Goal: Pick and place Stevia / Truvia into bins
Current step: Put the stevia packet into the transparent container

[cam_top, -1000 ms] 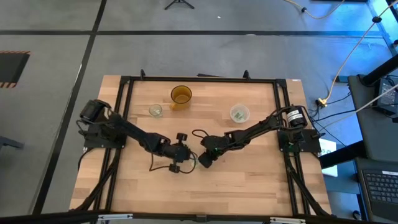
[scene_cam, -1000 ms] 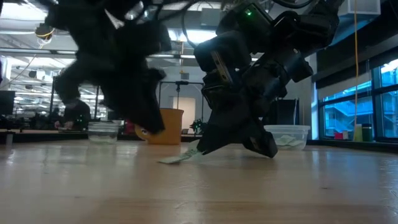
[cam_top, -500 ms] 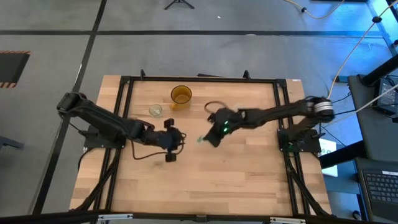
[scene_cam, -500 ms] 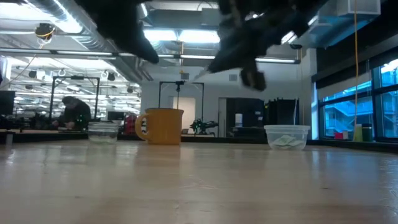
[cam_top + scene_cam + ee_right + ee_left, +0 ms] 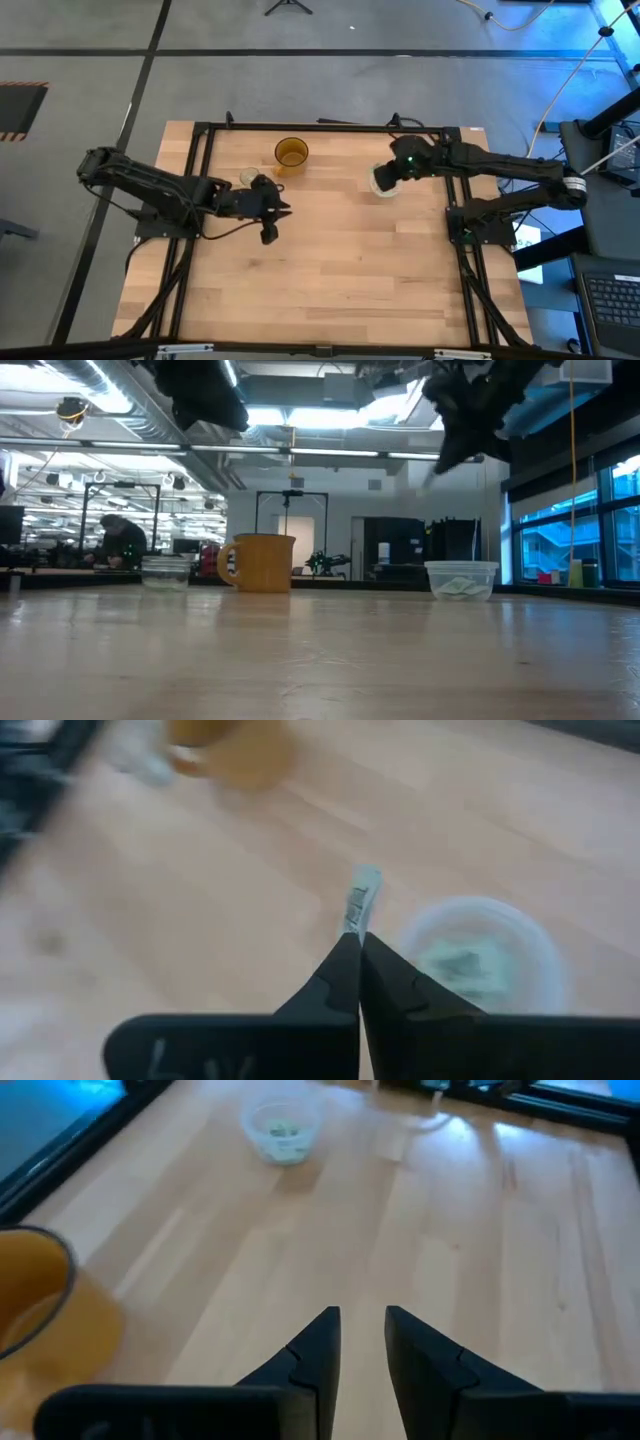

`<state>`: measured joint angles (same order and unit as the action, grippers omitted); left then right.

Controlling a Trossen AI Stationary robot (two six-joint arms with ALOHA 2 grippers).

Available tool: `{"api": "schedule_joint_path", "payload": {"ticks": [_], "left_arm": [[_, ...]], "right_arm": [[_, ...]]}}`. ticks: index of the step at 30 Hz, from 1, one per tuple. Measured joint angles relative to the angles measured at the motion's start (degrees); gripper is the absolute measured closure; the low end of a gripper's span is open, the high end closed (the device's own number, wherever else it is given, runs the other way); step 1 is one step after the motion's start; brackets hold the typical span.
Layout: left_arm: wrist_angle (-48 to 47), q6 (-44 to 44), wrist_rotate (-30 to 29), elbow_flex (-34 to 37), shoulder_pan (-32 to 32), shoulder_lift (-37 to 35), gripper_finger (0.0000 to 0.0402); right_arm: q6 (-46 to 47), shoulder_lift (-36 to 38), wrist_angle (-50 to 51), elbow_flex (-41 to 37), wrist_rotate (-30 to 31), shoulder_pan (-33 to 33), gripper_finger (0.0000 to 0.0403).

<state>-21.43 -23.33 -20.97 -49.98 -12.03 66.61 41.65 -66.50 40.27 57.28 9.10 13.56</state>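
My right gripper (image 5: 358, 942) is shut on a white packet with green print (image 5: 361, 900) and hangs above the wide clear plastic cup (image 5: 480, 960), (image 5: 385, 183), which holds several packets (image 5: 455, 963). In the low view this gripper (image 5: 443, 458) is high over that cup (image 5: 461, 580). My left gripper (image 5: 362, 1320), (image 5: 283, 210) is narrowly open, empty and raised off the table. It is just right of the small glass cup (image 5: 250, 178), (image 5: 167, 572), which stands on its base. My right gripper pinches the packet by one end (image 5: 356, 925) between its two fingers. The rest of the packet sticks out past the fingertips. The packet is lifted clear of the table, over the near-left rim of the wide cup.
An amber-brown cup (image 5: 291, 153), (image 5: 262, 563), (image 5: 30, 1290) stands near the far edge between the two clear cups. A black frame (image 5: 200, 140) runs along the table's far and side edges. Bare wood (image 5: 340, 270) fills the near half.
My right gripper lifted the packet off the middle of the table and carried it up and toward the far right, to above the wide cup. My left gripper rose and drew back toward the left and far side, ending beside the small glass cup.
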Motion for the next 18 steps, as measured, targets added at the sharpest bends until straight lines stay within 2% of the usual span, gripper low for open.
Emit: {"api": "schedule_joint_path", "payload": {"ticks": [4, 6, 8, 12, 18], "left_arm": [[-3.6, 0.0, 0.3, 0.0, 1.4, -3.0, 0.0323], [-6.1, 0.0, -0.2, 0.0, 1.8, -4.9, 0.0323], [-7.3, 0.0, -0.5, 0.0, 2.3, -6.4, 0.0323], [-7.7, -0.1, -1.5, 0.2, 2.5, -9.4, 0.0323], [-6.4, -2.9, -1.9, 6.5, 2.5, -15.5, 0.0323]], "right_arm": [[-0.4, -0.8, 5.1, -1.0, 0.3, 3.7, 0.0401], [-0.6, -1.8, 5.3, -2.4, -1.5, 4.9, 0.0401], [-1.5, -2.6, 4.2, -4.5, -4.4, 6.2, 0.0401], [-1.7, -4.3, 2.6, -8.4, -6.2, 7.3, 0.0401], [-1.4, -6.2, -5.3, -13.3, -9.0, 7.4, 0.0401]]}}
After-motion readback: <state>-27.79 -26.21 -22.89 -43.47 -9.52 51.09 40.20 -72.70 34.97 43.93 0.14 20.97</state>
